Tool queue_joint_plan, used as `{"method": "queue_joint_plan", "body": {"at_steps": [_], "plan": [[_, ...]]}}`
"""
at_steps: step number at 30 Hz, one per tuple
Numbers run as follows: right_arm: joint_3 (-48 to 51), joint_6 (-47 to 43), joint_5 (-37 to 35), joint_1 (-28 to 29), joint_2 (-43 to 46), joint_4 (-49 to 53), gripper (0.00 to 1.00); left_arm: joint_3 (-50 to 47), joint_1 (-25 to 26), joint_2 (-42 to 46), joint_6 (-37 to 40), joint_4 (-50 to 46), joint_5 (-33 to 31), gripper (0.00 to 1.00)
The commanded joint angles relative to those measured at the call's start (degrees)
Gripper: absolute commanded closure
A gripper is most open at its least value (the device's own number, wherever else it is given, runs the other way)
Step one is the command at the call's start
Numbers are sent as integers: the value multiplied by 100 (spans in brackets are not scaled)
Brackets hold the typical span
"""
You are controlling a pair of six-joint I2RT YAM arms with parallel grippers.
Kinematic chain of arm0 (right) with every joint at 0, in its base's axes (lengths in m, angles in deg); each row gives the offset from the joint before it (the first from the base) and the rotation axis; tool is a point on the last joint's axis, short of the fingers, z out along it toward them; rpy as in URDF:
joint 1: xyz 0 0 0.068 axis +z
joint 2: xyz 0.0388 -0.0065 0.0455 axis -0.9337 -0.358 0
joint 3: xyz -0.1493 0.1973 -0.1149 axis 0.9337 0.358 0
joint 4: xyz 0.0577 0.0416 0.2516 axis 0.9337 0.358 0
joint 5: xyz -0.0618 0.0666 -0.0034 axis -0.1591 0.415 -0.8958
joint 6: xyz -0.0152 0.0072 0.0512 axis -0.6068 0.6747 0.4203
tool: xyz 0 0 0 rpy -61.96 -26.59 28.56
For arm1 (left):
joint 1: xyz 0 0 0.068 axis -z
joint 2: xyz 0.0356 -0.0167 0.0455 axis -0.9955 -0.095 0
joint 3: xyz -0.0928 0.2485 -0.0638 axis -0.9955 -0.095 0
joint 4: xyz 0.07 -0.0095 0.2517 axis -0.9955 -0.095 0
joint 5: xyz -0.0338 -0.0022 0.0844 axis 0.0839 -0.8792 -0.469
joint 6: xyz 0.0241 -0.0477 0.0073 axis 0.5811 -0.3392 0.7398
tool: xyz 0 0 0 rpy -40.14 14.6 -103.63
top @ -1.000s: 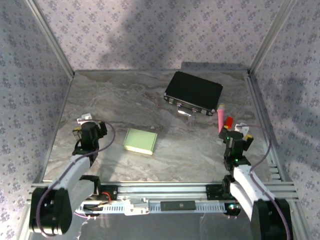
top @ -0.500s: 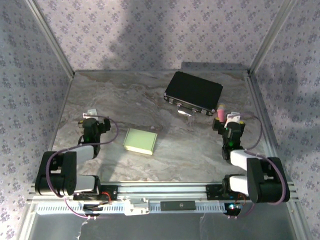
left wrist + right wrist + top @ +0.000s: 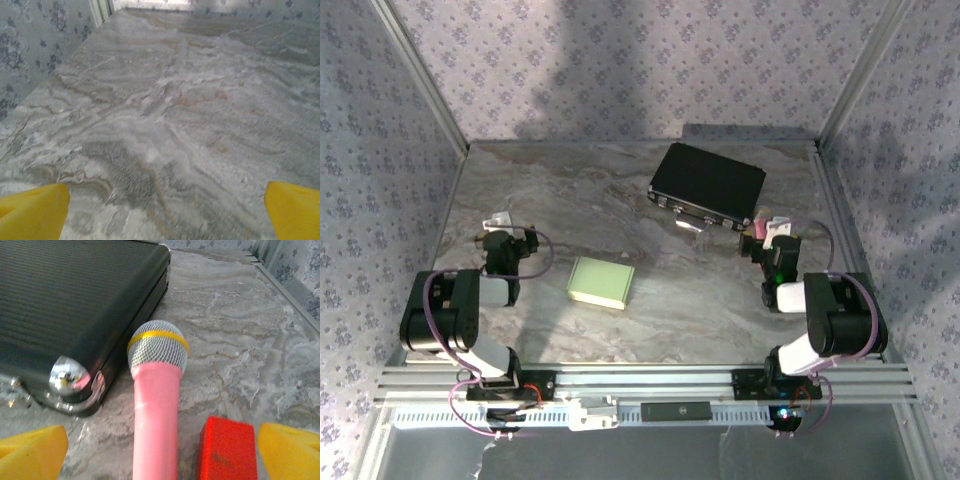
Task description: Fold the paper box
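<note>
Marbled grey tabletop [image 3: 650,315], walled by patterned panels. The paper box [image 3: 601,282] lies flat near centre, toward 7 o'clock, touching nothing. The left gripper [image 3: 502,230] sits at the box's 9 o'clock, jaws spread wide and empty. The right gripper [image 3: 772,238] sits at 3 o'clock, likewise released, facing a pink microphone [image 3: 155,390], a red block [image 3: 227,450] and a black case [image 3: 708,186]. Both arms are moving low at the sides, probably to leave the box unobstructed.
</note>
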Motion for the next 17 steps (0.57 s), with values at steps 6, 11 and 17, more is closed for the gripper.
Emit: {"method": "queue_joint_plan", "body": {"at_steps": [6,11,17], "plan": [[-351,62,-243,-24,-81,333,1,128,-10,-6,-25,-81,174,0],[-361,62,-240,-27,-80,341,1,128,-2,1,-14,-90,165,0],[-333,63,-310,-14,-74,284,1,128,-1,-2,-17,-89,165,0]]}}
